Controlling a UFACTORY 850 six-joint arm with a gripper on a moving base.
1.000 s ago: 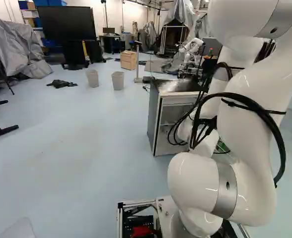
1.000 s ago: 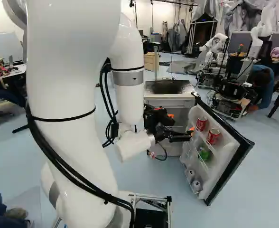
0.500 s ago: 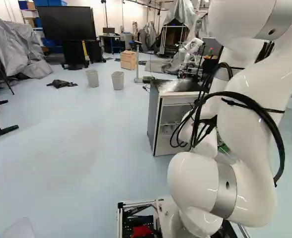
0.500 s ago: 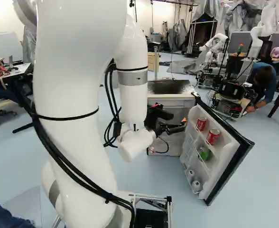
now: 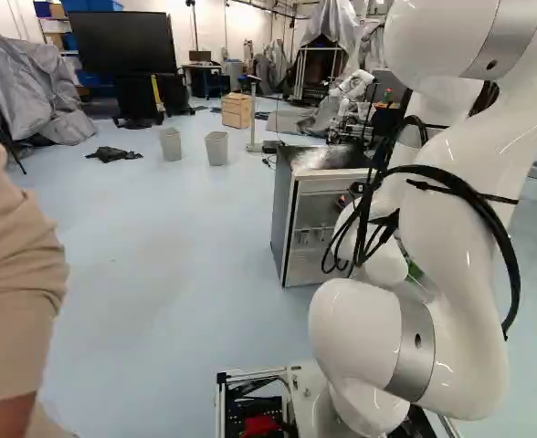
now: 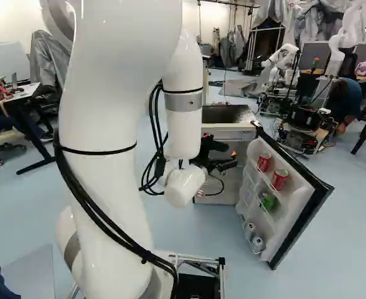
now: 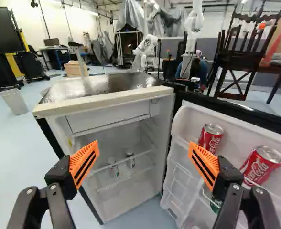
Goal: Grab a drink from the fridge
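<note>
While the fridge [image 7: 107,101] stands open ahead of me, my claw [image 6: 231,157] is up in front of it, pointed at the opening. Looking down the claw [image 7: 144,144], it's spread wide, orange pads [image 7: 84,161] well apart, one on each side of the view into the fridge.

Drinks-wise, the door [image 7: 245,125] is swung out on the fridge's right as I see it, and it's got a red can [image 7: 210,137] near the hinge side plus a second red can [image 7: 261,166] farther out, both in the upper rack. Below those there's something green [image 6: 269,201], can't tell exactly what, and lower down two pale cans [image 6: 250,228]. Inside the fridge itself, two small containers [image 7: 113,168] sit on a shelf, too small for me to make out properly.

Around it: two bins [image 5: 216,148] are on the floor beyond the fridge and off to its left, with a wooden crate [image 5: 236,110] farther back. Another robot [image 6: 286,59] is behind the fridge, and a dark chair [image 7: 238,55] is beyond its door. Oh, and a person [image 5: 13,274] in beige is close to my base, left of the fridge and way nearer me.
</note>
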